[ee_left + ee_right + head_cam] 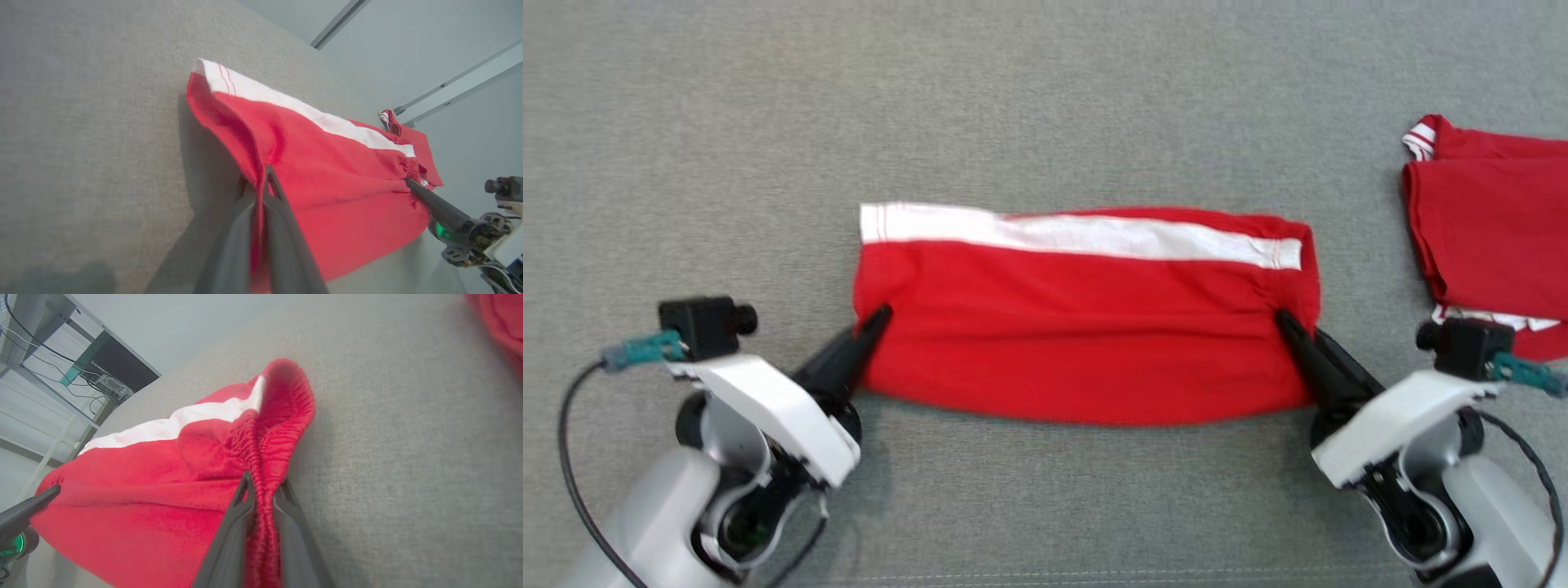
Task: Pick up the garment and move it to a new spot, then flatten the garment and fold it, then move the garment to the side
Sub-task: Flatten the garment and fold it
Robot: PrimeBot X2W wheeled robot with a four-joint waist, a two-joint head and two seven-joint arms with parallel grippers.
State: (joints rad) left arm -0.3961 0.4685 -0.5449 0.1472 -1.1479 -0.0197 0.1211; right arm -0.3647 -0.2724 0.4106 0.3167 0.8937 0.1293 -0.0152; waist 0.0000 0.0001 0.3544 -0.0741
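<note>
The garment (1078, 335) is a pair of red shorts with a white side stripe, folded into a long band across the middle of the grey surface. My left gripper (880, 314) is shut on its left end; in the left wrist view red cloth (327, 171) runs between the fingers (282, 212). My right gripper (1282, 320) is shut on the right end, pinching the elastic waistband (265, 465) between its fingers (237, 522). The cloth sags a little between the two grips.
A second red garment (1494, 237) with white trim lies folded at the right edge of the grey fabric surface (1045, 98). Open grey surface stretches behind and to the left. A shelf with cables (81, 367) stands beyond the surface.
</note>
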